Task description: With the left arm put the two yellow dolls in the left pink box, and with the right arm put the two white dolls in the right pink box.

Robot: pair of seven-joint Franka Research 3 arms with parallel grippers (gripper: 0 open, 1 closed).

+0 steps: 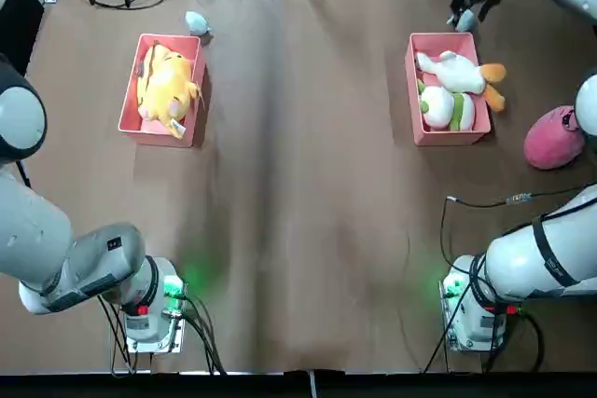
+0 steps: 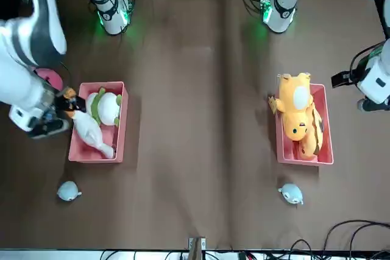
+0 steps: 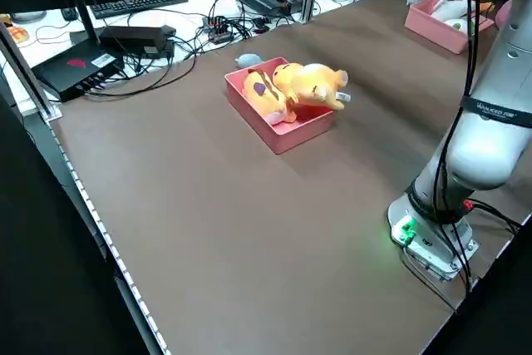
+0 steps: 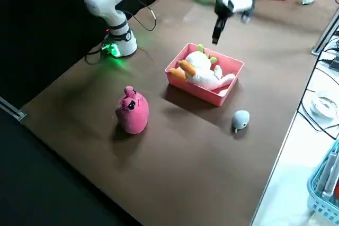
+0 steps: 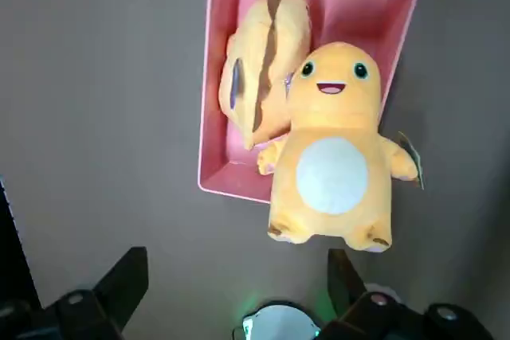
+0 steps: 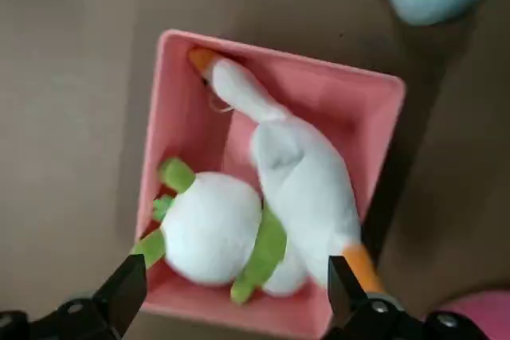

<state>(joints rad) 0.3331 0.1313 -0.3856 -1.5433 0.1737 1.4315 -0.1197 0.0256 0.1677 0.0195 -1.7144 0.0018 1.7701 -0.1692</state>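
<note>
The brown, smooth-topped bench (image 1: 308, 230) bears two pink rectangular plastic boxes: the left (image 1: 128, 123) holds two yellow plush dolls (image 5: 331, 165) (image 5: 267, 65), the right (image 1: 417, 128) two white plush dolls (image 6: 307, 173) (image 6: 213, 228). Both grippers, left (image 5: 239, 300) and right (image 6: 239, 300), hover wide apart-fingered, empty.

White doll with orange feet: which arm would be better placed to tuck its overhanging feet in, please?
Probably the right: its open gripper hovers near the white doll and right pink box, while the left gripper is across the table, near the left pink box.
</note>
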